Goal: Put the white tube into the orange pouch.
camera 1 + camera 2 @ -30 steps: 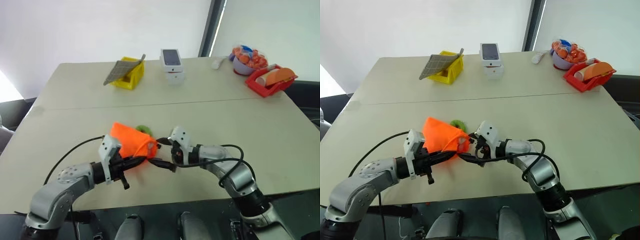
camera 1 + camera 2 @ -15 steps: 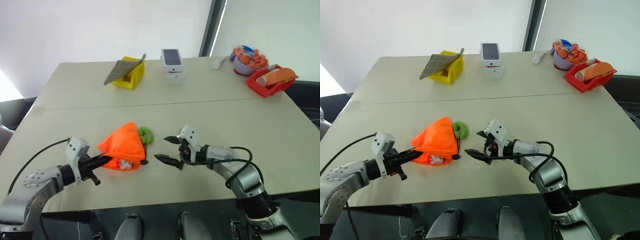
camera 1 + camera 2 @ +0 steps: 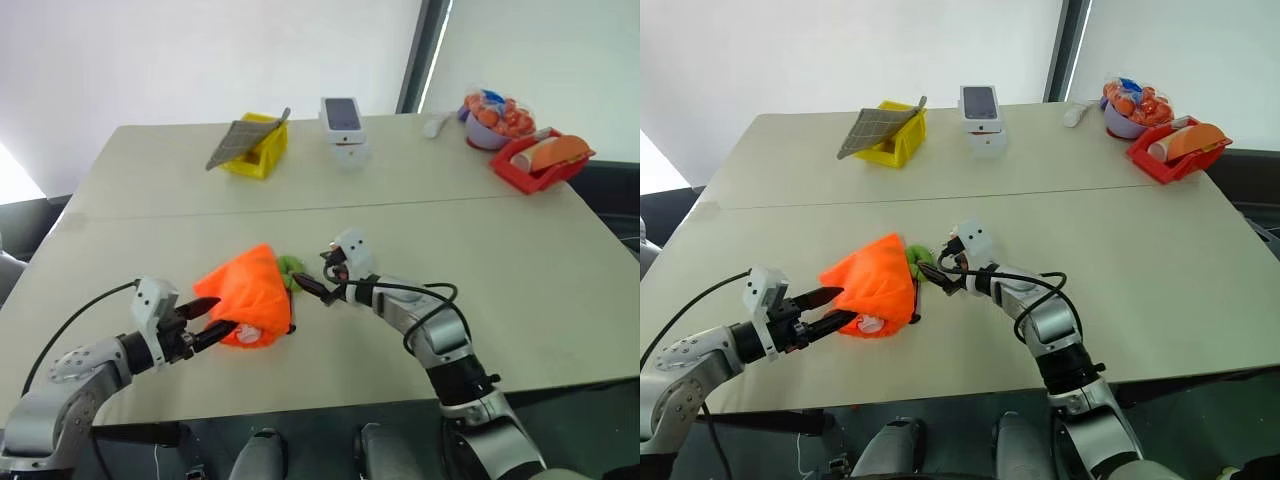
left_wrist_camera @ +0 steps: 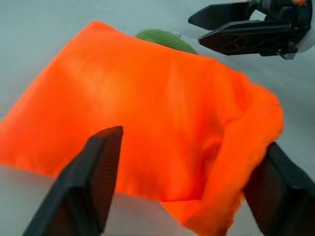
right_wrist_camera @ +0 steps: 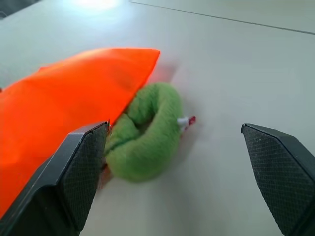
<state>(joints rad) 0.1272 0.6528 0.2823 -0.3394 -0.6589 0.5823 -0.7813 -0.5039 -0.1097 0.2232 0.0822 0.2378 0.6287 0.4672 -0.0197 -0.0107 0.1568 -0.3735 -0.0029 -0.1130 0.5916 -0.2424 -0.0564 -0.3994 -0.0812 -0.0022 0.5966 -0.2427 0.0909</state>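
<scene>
Left eye view: left end effector [image 3: 208, 324] has let go, prongs spread at the orange pouch [image 3: 246, 303]'s 8 o'clock; white tube [image 3: 247, 334] peeks from its mouth.

Right wrist view: right end effector [image 5: 186, 182], splayed wide, has advanced toward the green ring [image 5: 143, 138].

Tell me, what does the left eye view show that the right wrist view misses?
The left eye view alone: the yellow bin, the red tray and the purple bowl of snacks at the table's far edge, plus both arms. The right wrist view alone: the green ring's fuzzy surface and a small red-tipped end beside it. Both: the orange pouch lying on the table, the ring against it.
</scene>
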